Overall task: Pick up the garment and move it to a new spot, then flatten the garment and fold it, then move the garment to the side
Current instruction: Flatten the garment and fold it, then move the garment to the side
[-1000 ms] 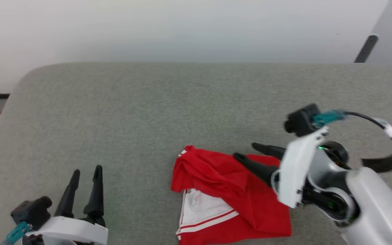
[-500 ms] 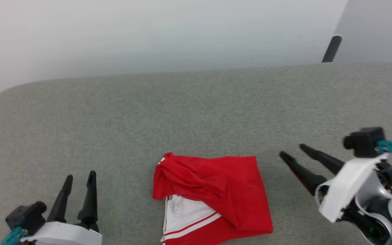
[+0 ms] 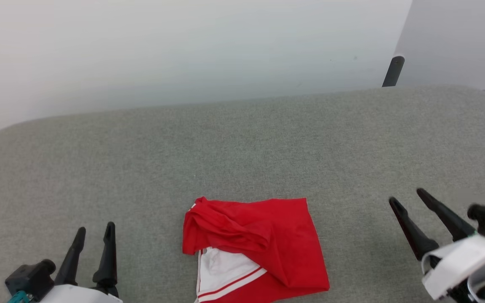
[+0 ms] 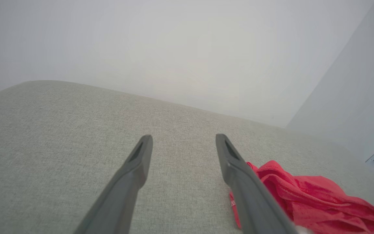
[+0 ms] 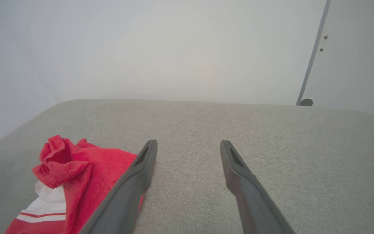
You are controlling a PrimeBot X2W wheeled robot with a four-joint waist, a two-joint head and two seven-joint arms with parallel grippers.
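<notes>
Looking down from the head, we are seeing the garment (image 3: 263,244) lying in a loosely folded heap on the grey cushion (image 3: 242,147), near its front edge and roughly midway between our two arms. Red cloth is covering most of the heap and bunching into thick wrinkles along its far left side, while a white panel with red stripes is showing at the near left corner. We are holding the left gripper (image 3: 95,227) low at the left, its two dark fingers spread apart with nothing between them, pointing away from us over bare cushion, well apart from the garment. We are holding the right gripper (image 3: 406,196) at the right, fingers likewise parted and empty, tilting toward the upper left and clear of the garment's right edge. From the left wrist, the red cloth is peeking out behind the right-hand finger; whether that finger is hovering or resting on the cushion we cannot quite tell. A pale wall (image 3: 183,50) is rising behind the cushion, and a dark post (image 3: 393,71) is standing at its far right corner.
</notes>
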